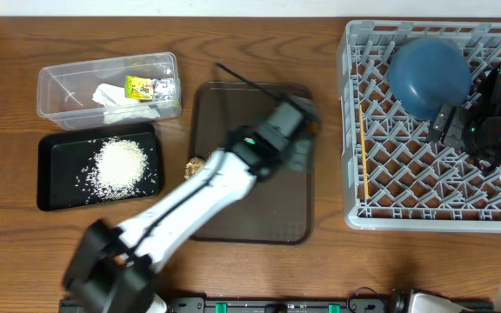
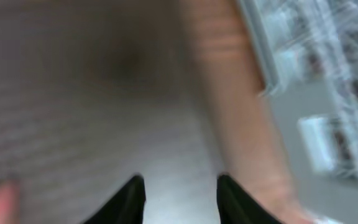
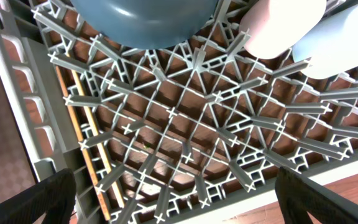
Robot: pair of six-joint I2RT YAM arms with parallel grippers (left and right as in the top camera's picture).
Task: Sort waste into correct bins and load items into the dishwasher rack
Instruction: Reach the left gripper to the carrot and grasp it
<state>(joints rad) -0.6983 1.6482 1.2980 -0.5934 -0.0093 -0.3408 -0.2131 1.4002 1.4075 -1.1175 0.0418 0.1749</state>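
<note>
The rack [image 1: 407, 165] is grey plastic, the bowl [image 1: 429, 74] smooth and shiny, the table [image 1: 259, 35] wood.

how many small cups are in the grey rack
2. A small pink cup and a small light blue cup lie side by side in the grey plastic pegged rack; more could be hidden.

The left arm [image 1: 190, 196] is made of smooth white links joined by bulky black joints, with a small green light glowing on the black housing near its wrist. The right arm [image 1: 485, 130] has a black wrist block with its own green light and a white link beside it. The left tool [image 2: 180, 199] and the right tool [image 3: 179, 199] each have two matte black fingers [image 2: 129, 199].
</note>
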